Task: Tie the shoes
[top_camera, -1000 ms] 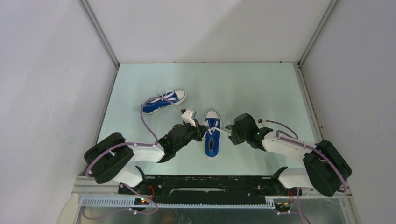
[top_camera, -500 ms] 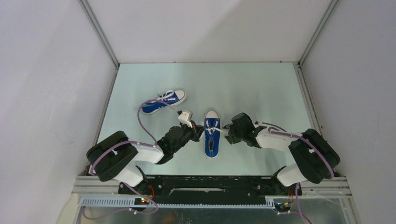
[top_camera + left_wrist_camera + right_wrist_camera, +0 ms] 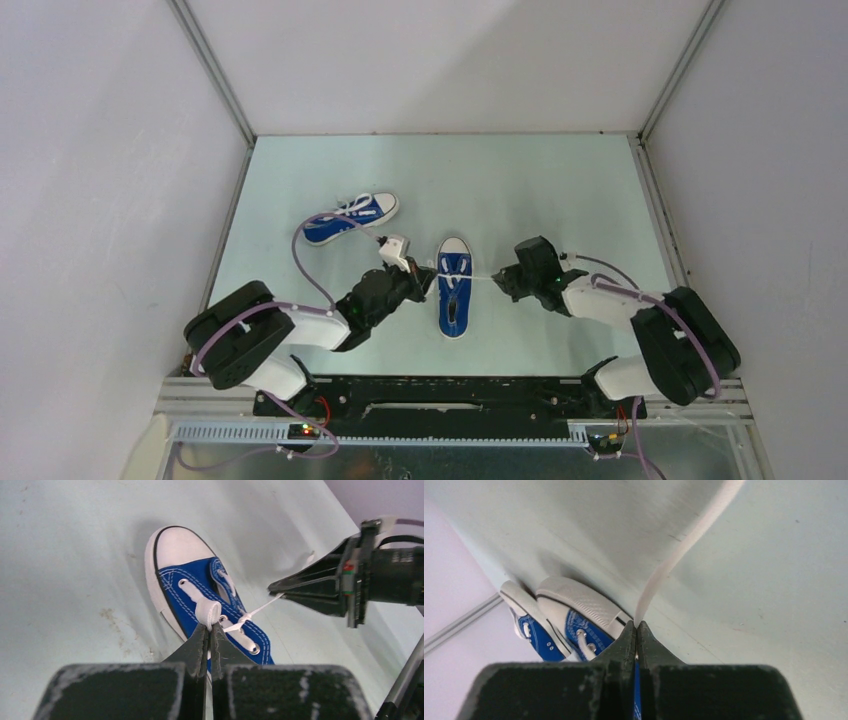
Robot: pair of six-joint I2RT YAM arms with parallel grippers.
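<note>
One blue shoe (image 3: 455,290) with a white toe cap lies mid-table, toe pointing away from the arms. The second shoe (image 3: 350,217) lies on its side at the back left. My left gripper (image 3: 428,281) is at the middle shoe's left side, shut on a loop of its white lace (image 3: 208,614). My right gripper (image 3: 506,280) is to the shoe's right, shut on the other lace end (image 3: 659,575). That strand (image 3: 260,607) runs taut from a small knot (image 3: 243,616) over the eyelets. In the left wrist view the shoe (image 3: 192,577) and the right gripper (image 3: 278,586) both show.
The pale green table (image 3: 540,190) is boxed in by grey walls left, right and behind. A black base rail (image 3: 430,395) runs along the near edge. The left arm's purple cable (image 3: 300,250) arcs over the table close to the second shoe.
My right gripper has shut on the lace end and drawn back to the right, pulling the strand taut. The left gripper has stayed shut on its loop, almost still.
</note>
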